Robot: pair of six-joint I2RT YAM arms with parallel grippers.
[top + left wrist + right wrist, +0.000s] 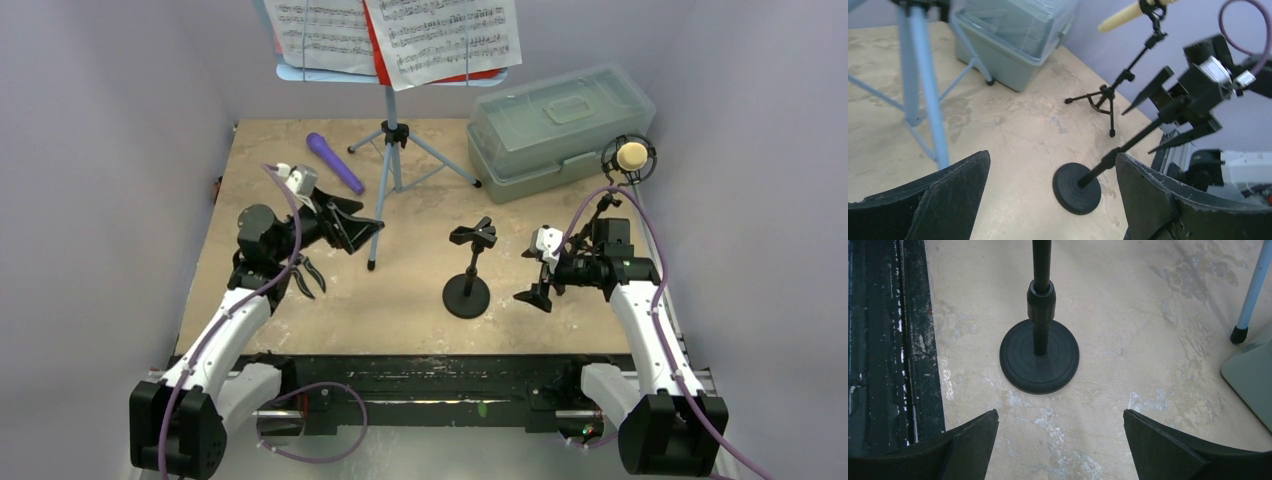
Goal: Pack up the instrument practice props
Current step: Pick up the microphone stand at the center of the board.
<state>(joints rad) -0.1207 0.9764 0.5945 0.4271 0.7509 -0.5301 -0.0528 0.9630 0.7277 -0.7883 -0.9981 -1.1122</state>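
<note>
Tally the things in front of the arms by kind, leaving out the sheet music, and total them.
Toy microphones: 2 (purple microphone, tan microphone)
Mic holders: 2 (round-base holder, tripod holder)
Music rack: 1
Lidded box: 1
Plier-like tool: 1
Total: 7

The right claw (1059, 415) was wide open, with its two dark fingers (968, 445) low in the picture and nothing between them. Just past them, a black mic holder (1039, 357) stood up straight on its round base on the tan desk (1148, 340). A black strip (878, 340) ran along the left side. On the right, a blue rack leg (1253, 285) with a black foot stood beside the corner of a grey-green box (1250, 375).
</note>
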